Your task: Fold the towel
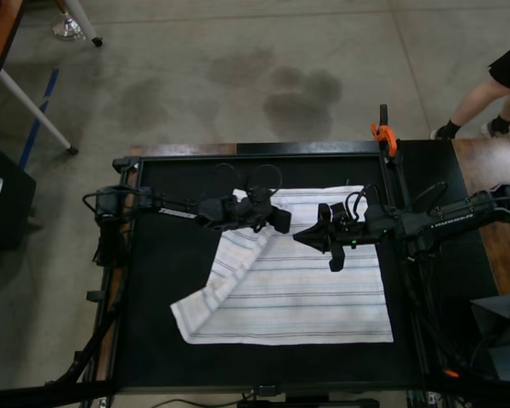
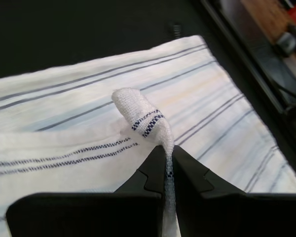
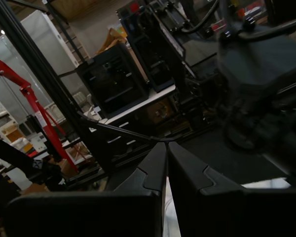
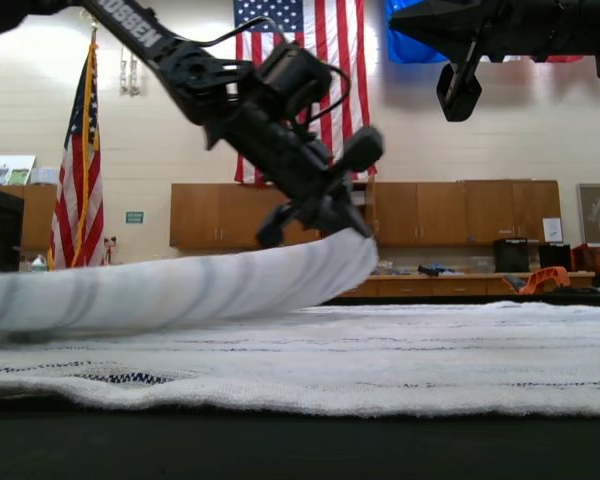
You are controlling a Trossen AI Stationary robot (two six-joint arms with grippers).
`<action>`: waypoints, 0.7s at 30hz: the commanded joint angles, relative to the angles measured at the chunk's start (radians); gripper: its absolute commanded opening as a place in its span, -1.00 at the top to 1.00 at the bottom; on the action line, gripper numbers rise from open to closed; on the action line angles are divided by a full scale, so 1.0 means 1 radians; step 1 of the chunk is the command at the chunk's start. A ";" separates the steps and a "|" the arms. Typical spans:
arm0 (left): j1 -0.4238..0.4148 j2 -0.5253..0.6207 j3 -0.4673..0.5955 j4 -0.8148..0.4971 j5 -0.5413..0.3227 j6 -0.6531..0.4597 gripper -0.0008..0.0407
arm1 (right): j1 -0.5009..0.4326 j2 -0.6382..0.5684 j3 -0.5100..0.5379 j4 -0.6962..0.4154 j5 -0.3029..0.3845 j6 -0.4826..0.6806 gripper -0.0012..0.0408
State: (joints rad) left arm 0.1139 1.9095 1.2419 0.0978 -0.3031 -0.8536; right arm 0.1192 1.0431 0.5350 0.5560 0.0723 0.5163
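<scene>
On the black table [image 1: 166,323], top view: the towel [image 1: 306,293] lies mostly flat, its long axis running across the frame, stripes parallel to that axis. Its upper-left part is folded over diagonally toward the middle, forming a slanted edge down to the lower-left corner. The left gripper [image 1: 276,219] sits at the lifted corner; the right gripper [image 1: 310,238] hangs over the towel's middle. An orange clamp [image 1: 384,134] is fixed at the table's far edge.

Left wrist view: the left gripper [image 2: 167,170] is closed tight on a pinch of towel [image 2: 138,111], white weave with thin dark blue stripes in groups, a rolled bit of cloth standing above the fingertips.

Right wrist view: the right gripper [image 3: 166,165] has its fingers pressed together, nothing seen between them.

Exterior view: the towel [image 4: 380,355] spreads flat, one edge raised in a long arc to the left gripper [image 4: 330,222]. The arm reads "OSSEN". The right gripper [image 4: 458,92] is high above the cloth.
</scene>
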 commanded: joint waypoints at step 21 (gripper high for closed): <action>0.000 0.213 0.268 -0.016 0.113 0.071 0.93 | 0.090 -0.047 0.000 -0.002 0.011 -0.002 0.94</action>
State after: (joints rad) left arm 0.1131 2.1227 1.5059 0.0841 -0.1982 -0.7994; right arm 0.2092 0.9974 0.5350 0.5541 0.0826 0.5156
